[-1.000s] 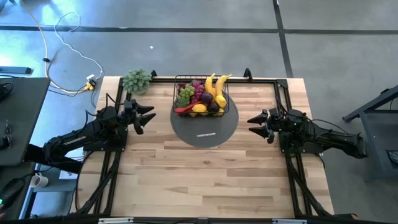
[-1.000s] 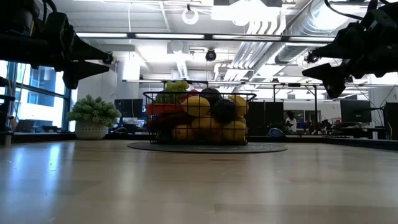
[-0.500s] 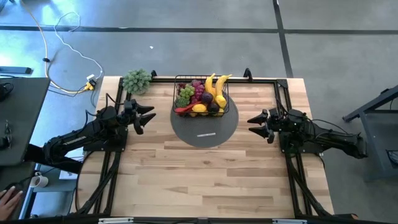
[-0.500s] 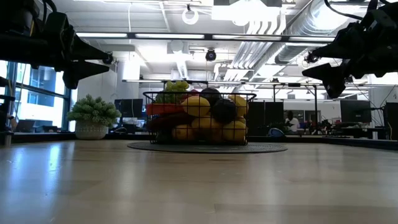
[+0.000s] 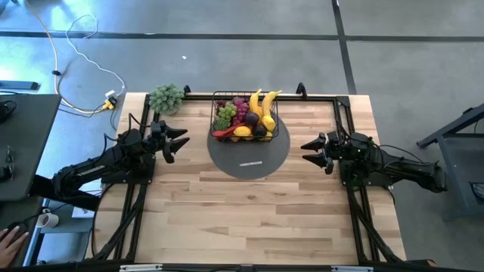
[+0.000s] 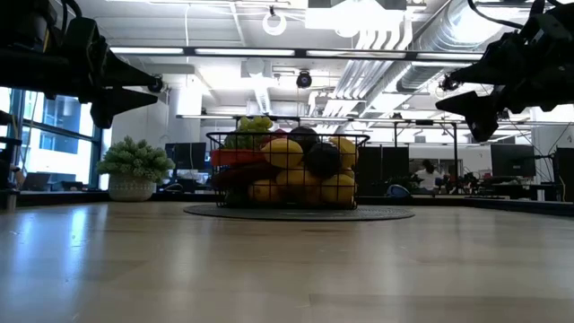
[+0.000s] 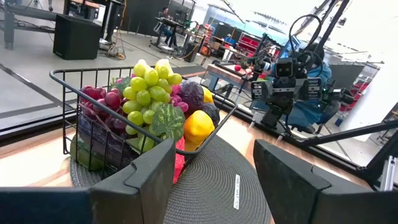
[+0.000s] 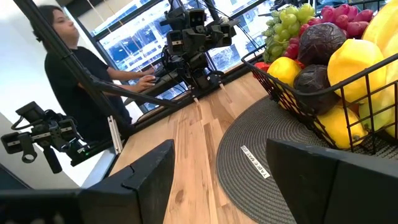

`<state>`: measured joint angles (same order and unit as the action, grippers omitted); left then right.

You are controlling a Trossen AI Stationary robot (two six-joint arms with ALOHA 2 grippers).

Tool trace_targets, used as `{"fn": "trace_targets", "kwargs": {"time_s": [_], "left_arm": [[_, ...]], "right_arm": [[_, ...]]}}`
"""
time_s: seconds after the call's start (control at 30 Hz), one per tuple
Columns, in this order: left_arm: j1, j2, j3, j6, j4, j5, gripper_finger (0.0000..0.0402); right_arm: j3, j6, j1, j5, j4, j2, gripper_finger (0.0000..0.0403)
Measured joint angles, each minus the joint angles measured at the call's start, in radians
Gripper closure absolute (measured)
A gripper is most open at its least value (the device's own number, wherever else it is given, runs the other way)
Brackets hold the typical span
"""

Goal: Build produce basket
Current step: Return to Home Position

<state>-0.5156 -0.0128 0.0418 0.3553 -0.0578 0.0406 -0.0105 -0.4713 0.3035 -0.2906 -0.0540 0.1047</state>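
Note:
The black wire basket point(image 5: 244, 119) stands on a flat grey round mat point(image 5: 248, 155) at the table's far middle. It is heaped with produce point(image 6: 289, 169): yellow bananas point(image 5: 263, 102), lemons, green and red grapes point(image 7: 142, 93), dark plums and a red chilli. My left gripper point(image 5: 178, 140) hovers open to the left of the basket, above the table, its fingers level and pointing toward the basket. My right gripper point(image 5: 308, 150) hovers open to the right of the mat, pointing left. Both hold nothing.
A pale-green leafy bunch in a white pot point(image 5: 166, 97) stands at the far left corner. Bare wood stretches across the table's near half point(image 5: 249, 219). A person point(image 8: 81, 81) stands beyond the table's left side, and a hand point(image 5: 9, 242) shows at the lower left.

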Motion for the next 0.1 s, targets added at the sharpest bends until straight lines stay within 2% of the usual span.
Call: {"fn": "trace_targets", "kwargs": {"time_s": [0.1], "left_arm": [[0.0, 0.0, 0.0, 0.0, 0.0, 0.0, 0.0195]], "right_arm": [[0.0, 0.0, 0.0, 0.0, 0.0, 0.0, 0.0169]]}}
